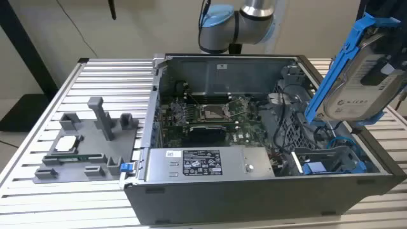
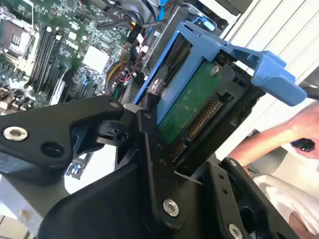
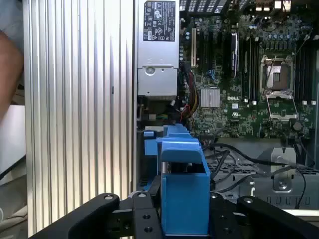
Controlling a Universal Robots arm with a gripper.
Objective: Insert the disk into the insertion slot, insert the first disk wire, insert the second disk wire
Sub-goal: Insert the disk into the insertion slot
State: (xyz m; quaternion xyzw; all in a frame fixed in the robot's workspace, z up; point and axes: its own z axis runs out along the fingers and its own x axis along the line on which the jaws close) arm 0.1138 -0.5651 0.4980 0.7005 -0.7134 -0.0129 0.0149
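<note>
The disk [image 1: 362,81], silver-grey with a white label in a bright blue carrier frame [image 1: 337,62], hangs tilted in the air above the case's side at the exterior view's right. In both wrist views my gripper [image 3: 184,211] is shut on the disk; black fingers [image 2: 147,129] clamp the frame and the green circuit side [image 2: 192,102]. The insertion slot [image 1: 327,153], a grey metal bay with blue parts inside, lies below the disk in the open case. Blue and black cables [image 1: 337,142] run loose beside the bay.
The open dark-grey case holds a motherboard [image 1: 210,117] and a labelled power-supply box [image 1: 200,164]. A grey fixture [image 1: 89,143] stands on the slatted table at the exterior view's left. A person's hand [image 2: 284,142] is past the table's edge, away from the case. The arm's joint [image 1: 235,21] hangs behind it.
</note>
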